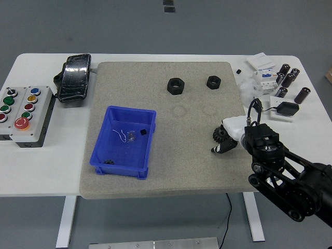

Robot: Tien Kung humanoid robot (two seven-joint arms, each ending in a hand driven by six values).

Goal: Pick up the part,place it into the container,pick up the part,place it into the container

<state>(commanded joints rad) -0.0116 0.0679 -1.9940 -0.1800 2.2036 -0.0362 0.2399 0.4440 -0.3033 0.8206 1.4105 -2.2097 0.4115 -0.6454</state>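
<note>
Two black hex nuts lie on the grey mat: a larger one [176, 85] and a smaller one [213, 81] at the far middle. The blue container [146, 122] sits at the mat's left and holds a few small black parts and a white wire. My right hand [220, 142], with a white palm and black fingers [218, 136], hovers low over the mat's right edge. It is well right of the container and nearer than the nuts. Its fingers are around a small black gear. The left arm is out of view.
A button box [23, 108] and a black wrapped device [74, 77] lie at the left. White electrical parts [264, 75], several black cylinders [288, 78] and a black adapter [287, 108] crowd the right rear corner, just beyond my hand.
</note>
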